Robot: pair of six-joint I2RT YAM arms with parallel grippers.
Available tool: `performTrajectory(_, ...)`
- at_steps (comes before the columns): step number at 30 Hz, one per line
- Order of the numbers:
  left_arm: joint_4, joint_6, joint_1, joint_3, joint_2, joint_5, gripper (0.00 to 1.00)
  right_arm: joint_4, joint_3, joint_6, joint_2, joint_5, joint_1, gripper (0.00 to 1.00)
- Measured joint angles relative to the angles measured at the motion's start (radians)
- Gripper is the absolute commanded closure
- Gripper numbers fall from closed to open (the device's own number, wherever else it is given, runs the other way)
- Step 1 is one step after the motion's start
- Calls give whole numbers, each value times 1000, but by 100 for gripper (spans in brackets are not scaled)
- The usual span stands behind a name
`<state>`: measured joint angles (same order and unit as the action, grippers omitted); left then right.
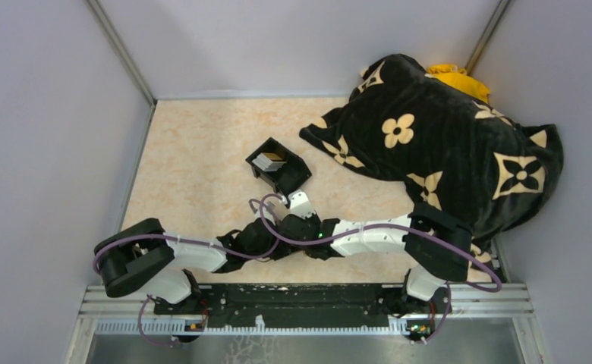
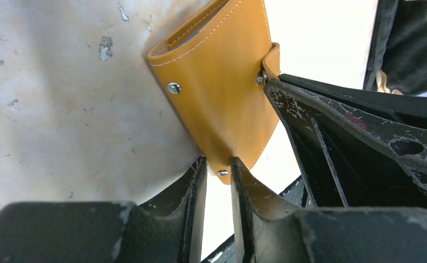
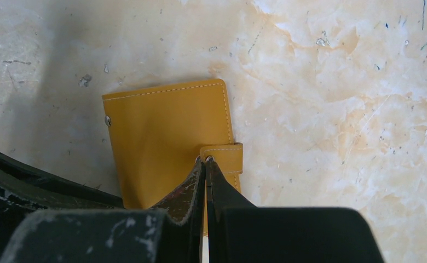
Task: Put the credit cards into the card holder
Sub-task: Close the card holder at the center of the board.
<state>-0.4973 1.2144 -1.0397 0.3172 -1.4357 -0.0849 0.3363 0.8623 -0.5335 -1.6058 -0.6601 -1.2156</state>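
Black-and-white arms (image 1: 369,236) trail looping purple cables (image 1: 259,214); their matte black jaws look scuffed.

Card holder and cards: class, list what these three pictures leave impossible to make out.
Card holder pockets: wrist views, closed cover hides them.
Card holder, top view: the arms cover it.
Credit cards in the black box: top view, too small to count.
Holder's lower edge: right wrist view, right tool hides it.

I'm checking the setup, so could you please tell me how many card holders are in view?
1. The card holder lies closed on the marbled table, with the right gripper at its tab. The patterned blanket at the far right may hide more.
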Motion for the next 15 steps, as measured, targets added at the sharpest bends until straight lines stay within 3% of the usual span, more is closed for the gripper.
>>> performTrajectory(15, 28, -8, 3, 17, 1, -4, 70, -8, -13, 11, 12, -1, -5, 100)
